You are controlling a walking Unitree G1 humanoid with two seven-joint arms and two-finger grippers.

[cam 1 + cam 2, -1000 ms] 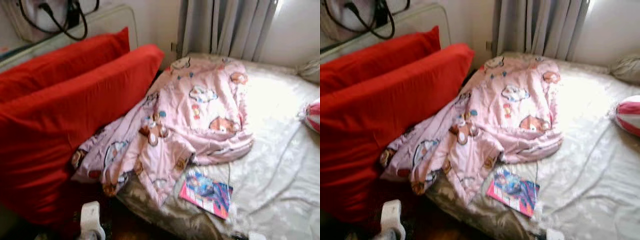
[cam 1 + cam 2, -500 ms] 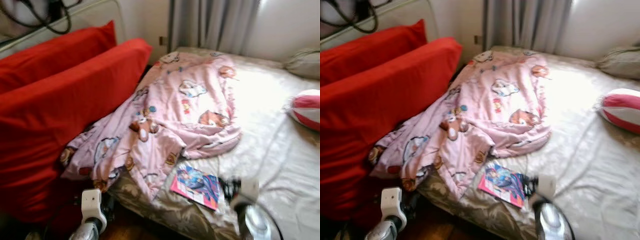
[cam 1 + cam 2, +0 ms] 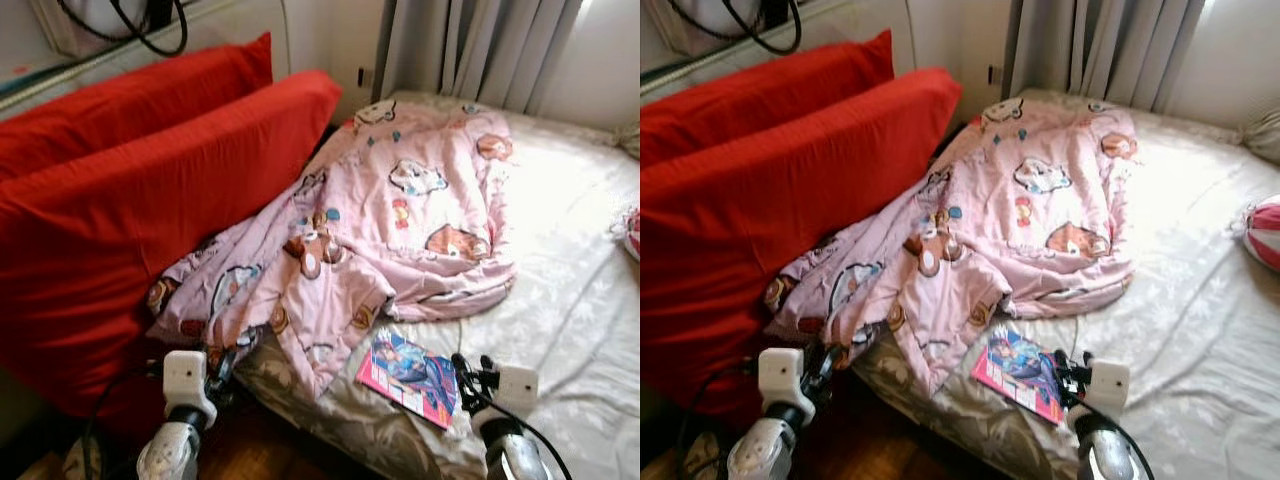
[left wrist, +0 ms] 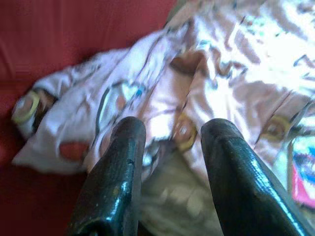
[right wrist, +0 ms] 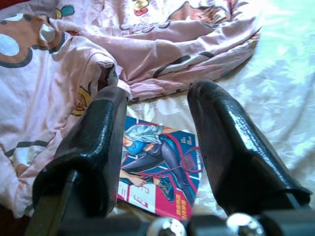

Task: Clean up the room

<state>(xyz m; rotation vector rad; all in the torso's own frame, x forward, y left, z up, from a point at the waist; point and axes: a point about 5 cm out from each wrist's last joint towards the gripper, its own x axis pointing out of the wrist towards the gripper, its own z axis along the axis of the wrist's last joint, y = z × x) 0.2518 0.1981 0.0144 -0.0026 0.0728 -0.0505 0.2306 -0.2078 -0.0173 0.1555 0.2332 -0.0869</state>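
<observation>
A crumpled pink blanket [image 3: 400,220] with cartoon prints lies across the cream bed [image 3: 580,300], one corner hanging over the front edge. A colourful magazine [image 3: 408,375] lies flat near that edge. My right gripper [image 3: 465,375] hovers just right of the magazine, open; in the right wrist view its fingers [image 5: 231,142] frame the magazine [image 5: 157,167] with nothing between them. My left gripper [image 3: 218,365] is low by the blanket's hanging corner, open, and the left wrist view looks along it at the blanket [image 4: 221,73].
Two big red cushions [image 3: 150,200] lean against the wall left of the bed. A red-and-white striped ball [image 3: 1262,230] lies at the bed's right edge. Grey curtains [image 3: 480,50] hang behind. Black cables [image 3: 140,25] dangle at top left. Dark wooden floor [image 3: 870,450] lies below.
The camera has shifted. Both arms have come up into view from the bottom; the right gripper, blurred half a second ago, now holds steady beside the magazine.
</observation>
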